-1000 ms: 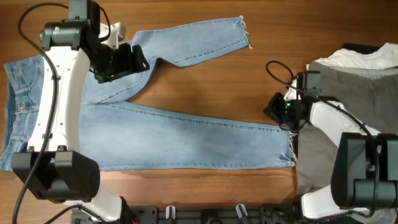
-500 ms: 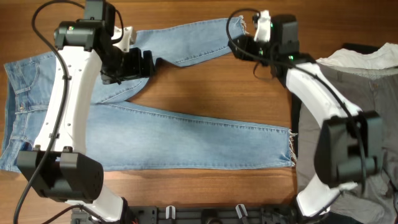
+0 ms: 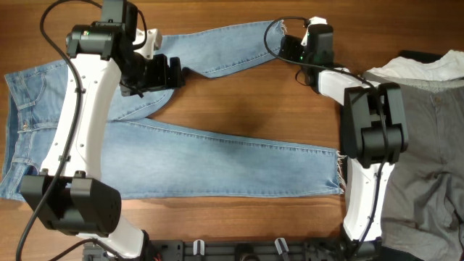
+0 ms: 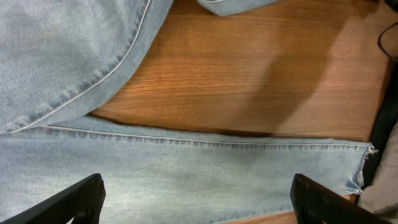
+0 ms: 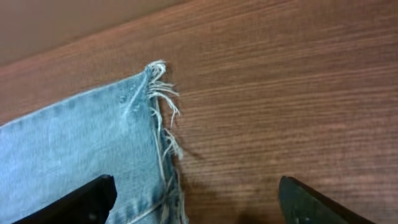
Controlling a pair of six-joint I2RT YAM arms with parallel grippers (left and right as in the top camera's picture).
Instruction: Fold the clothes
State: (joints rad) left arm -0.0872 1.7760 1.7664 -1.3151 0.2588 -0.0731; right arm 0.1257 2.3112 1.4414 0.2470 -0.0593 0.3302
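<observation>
The clothes are light blue jeans point(image 3: 217, 159) lying flat on the wooden table, waist at the left and both legs running right. The upper leg slants up to a frayed hem point(image 3: 281, 32). The lower leg ends in a frayed hem point(image 3: 339, 174). My left gripper point(image 3: 174, 72) hovers open near the crotch. In the left wrist view it point(image 4: 199, 202) stands wide over the lower leg's denim point(image 4: 186, 168), holding nothing. My right gripper point(image 3: 286, 49) is open at the upper leg's hem. In the right wrist view its jaws point(image 5: 199, 199) straddle the frayed corner point(image 5: 161, 124), one finger over denim and one over wood.
A heap of grey and white garments point(image 3: 428, 109) fills the table's right side. A black cable point(image 3: 272, 36) loops above the right wrist. Bare wood point(image 3: 246, 109) shows between the two legs. The lower leg lies close to the front edge of the table point(image 3: 232, 210).
My right arm has swung from the lower leg's hem up to the upper leg's hem, and its jaws have gone from shut to open. The left gripper edged slightly right.
</observation>
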